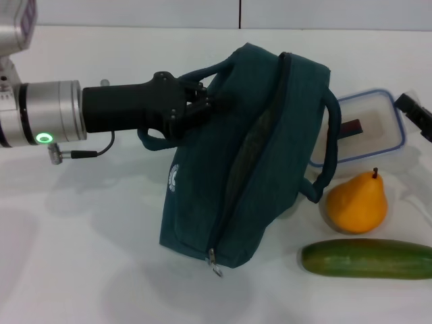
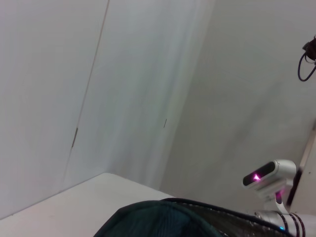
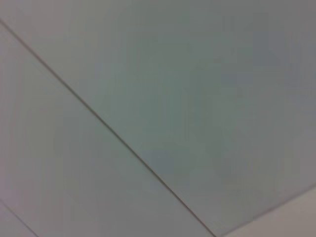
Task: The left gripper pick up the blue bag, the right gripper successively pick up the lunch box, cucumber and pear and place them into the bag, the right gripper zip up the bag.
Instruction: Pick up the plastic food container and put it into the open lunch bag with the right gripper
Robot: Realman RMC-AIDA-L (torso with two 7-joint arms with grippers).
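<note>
Three things are waiting to go in, so the whole job right now is getting the bag held properly. It sits mid-frame in the head view, tipped over toward the upper right, with its zipper running down the middle to the pull at the lower edge, and the slit looks only partly gaping. The left gripper comes in from the left edge and has its fingers pinched down on the bag's near side, at the upper left of the fabric. If I were doing it, I'd lift steadily until the bag hangs or stands with the opening facing up, and keep that side pulled away from the zipper so the mouth spreads instead of folding shut. Watch the slack: a soft bag like this probably sags and closes on itself if held from one side only. The box sits behind the bag's right side, partly hidden by it and the far handle. The pear stands just right of the bag, with the cuke lying below it at lower right. The right gripper barely pokes in at the right edge near the box; can't tell how its fingers are set. Its wrist view shows only blank wall.
</note>
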